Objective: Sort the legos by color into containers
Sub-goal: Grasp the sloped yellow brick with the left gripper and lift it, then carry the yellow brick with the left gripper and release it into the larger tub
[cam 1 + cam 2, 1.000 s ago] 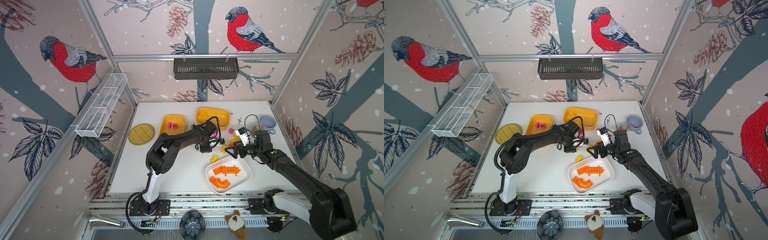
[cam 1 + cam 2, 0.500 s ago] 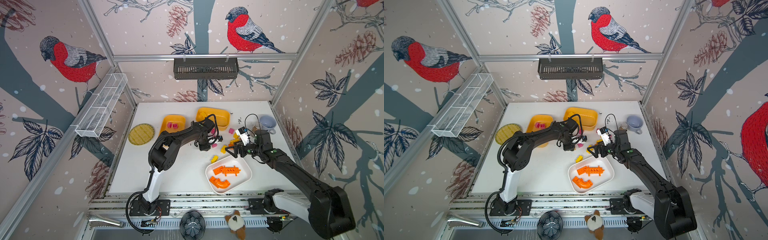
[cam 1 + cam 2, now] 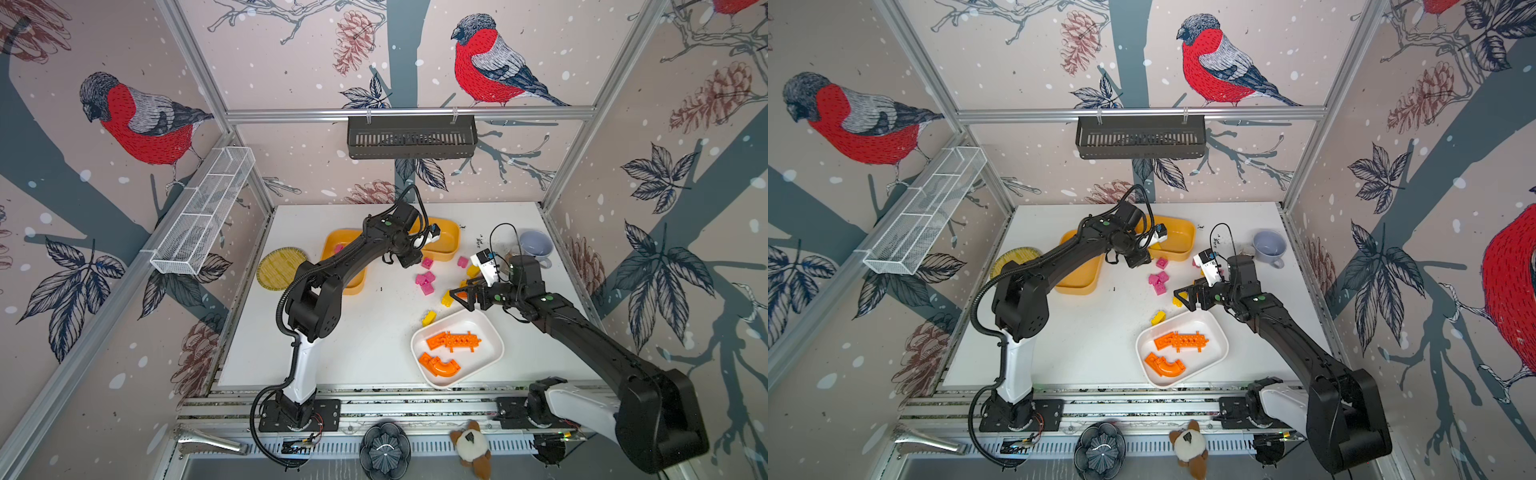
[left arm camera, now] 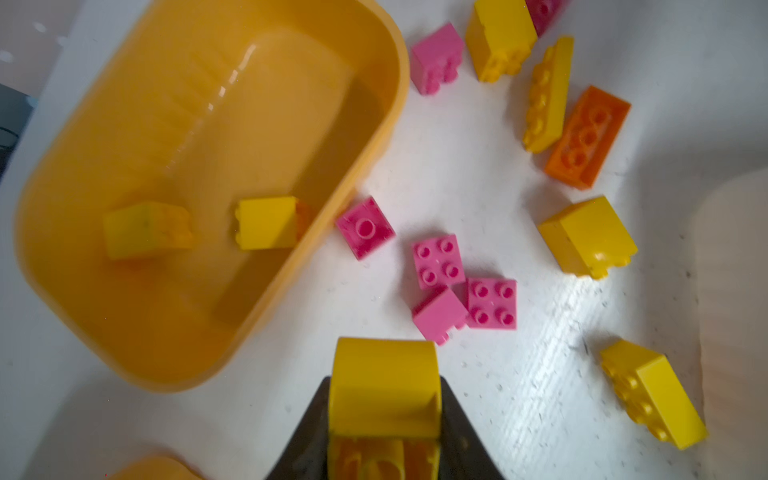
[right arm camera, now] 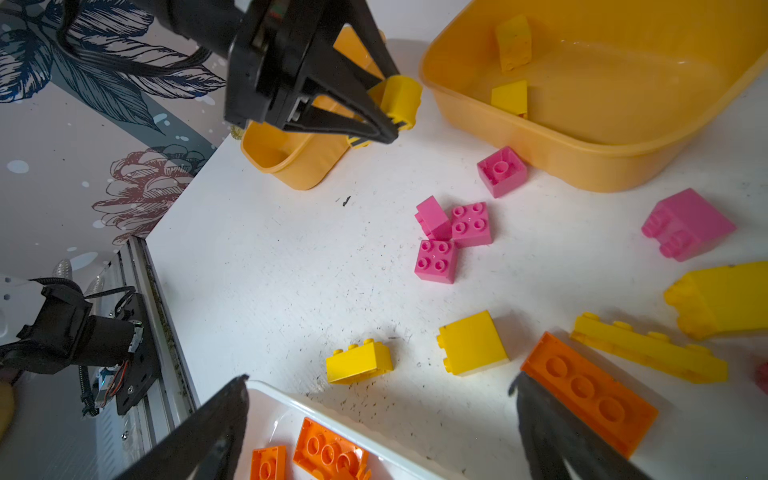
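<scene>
2 bricks (image 4: 266,222) lie in the rear right tub (image 3: 446,254), loose bricks (image 3: 427,277) between it and the front tub (image 3: 482,359).

I'm driving a robot lab test cell, not a home: aluminium frame posts (image 3: 198,68) box in a white tabletop (image 3: 365,353) strewn with legos (image 3: 426,282), and the walls are printed bullfinch panels (image 3: 141,120). At 6 o'clock the arm bases (image 3: 297,415) bolt to a slotted rail (image 3: 415,405). A black basket (image 3: 411,137) hangs at 12 o'clock, a wire rack (image 3: 203,212) at 10, and a plush toy (image 3: 471,446) sits past the rail at 6.
</scene>
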You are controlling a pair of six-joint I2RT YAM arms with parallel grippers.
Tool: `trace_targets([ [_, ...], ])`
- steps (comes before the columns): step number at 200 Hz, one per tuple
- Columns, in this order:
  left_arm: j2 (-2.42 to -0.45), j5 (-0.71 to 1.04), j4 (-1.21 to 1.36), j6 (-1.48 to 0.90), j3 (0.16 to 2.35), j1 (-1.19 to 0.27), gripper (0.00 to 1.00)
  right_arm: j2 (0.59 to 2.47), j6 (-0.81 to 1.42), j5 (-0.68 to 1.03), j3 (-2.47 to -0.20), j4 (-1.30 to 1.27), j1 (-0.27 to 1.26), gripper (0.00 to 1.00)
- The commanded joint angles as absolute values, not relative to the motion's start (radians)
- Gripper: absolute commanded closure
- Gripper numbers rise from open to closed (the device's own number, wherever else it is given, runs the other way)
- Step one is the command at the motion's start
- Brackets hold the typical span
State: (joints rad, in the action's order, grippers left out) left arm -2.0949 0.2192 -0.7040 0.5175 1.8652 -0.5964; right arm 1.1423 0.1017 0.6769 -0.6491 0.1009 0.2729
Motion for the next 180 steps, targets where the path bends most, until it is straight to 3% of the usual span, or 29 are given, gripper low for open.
trace_targets([
  [1,-2.133,0.221,-0.611,0.43,1.922,-0.573,0.77,1.141,0.092,0.681,-0.662,0.094,0.272,0.01],
  [73,-2.307,0.014,-0.376,0.357,2.05,-0.554,0.77,1.114,0.09,0.658,-0.666,0.127,0.267,0.01],
  [147,-2.448,-0.016,-0.32,0.333,2.173,-0.544,0.72,1.132,0.097,0.66,-0.673,0.116,0.267,0.0],
  [165,-2.451,0.016,-0.319,0.321,2.183,-0.544,0.64,1.138,0.092,0.662,-0.678,0.122,0.266,0.01],
  [180,-2.443,0.024,-0.326,0.318,2.183,-0.544,0.47,1.141,0.089,0.661,-0.682,0.127,0.265,0.01],
])
